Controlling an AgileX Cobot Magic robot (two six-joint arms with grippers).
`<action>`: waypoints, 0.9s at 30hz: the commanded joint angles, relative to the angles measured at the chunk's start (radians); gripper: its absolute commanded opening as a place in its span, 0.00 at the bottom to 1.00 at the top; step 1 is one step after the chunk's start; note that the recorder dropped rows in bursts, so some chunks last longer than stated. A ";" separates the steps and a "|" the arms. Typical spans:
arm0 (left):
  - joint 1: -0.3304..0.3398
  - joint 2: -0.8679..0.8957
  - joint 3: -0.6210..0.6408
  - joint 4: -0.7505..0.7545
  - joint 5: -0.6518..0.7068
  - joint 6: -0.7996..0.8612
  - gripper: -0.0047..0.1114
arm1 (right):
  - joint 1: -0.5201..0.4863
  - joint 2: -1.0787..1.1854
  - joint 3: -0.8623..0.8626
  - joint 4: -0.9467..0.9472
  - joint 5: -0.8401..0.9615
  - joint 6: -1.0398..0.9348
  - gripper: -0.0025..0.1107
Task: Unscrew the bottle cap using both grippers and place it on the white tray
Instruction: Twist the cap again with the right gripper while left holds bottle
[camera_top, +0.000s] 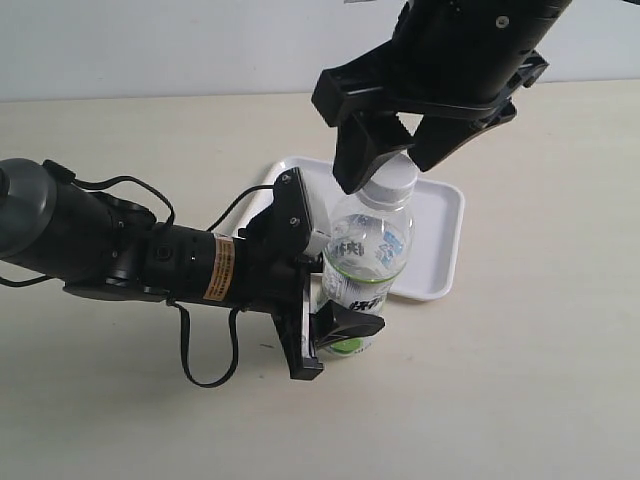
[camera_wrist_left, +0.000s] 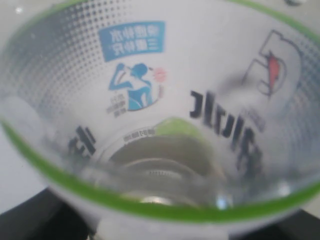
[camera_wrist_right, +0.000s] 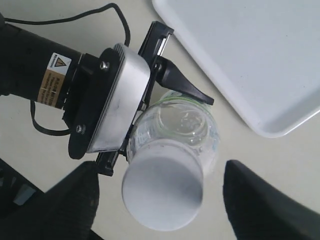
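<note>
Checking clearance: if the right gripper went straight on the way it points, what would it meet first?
The right gripper would likely meet the bottle cap between its open jaws, though depth is unclear.

Bottle (camera_top: 368, 255), blue Chinese characters (camera_wrist_left: 131, 41), seemingly blurred, arm label (camera_wrist_right: 52, 76), warning triangle (camera_wrist_right: 59, 61)

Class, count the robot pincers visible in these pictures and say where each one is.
2. The left pincer grips the bottle low on its body; the right pincer hangs above, jaws open either side of the bottle cap. None appears hidden.
</note>
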 joint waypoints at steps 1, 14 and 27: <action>-0.002 -0.015 0.000 -0.013 -0.028 -0.004 0.04 | 0.002 -0.001 0.002 -0.007 -0.005 0.003 0.59; -0.002 -0.015 0.000 -0.013 -0.028 -0.006 0.04 | 0.002 0.021 0.002 -0.018 0.007 0.000 0.44; -0.002 -0.015 0.000 -0.013 -0.028 -0.006 0.04 | 0.002 0.026 0.002 -0.042 0.011 -0.193 0.02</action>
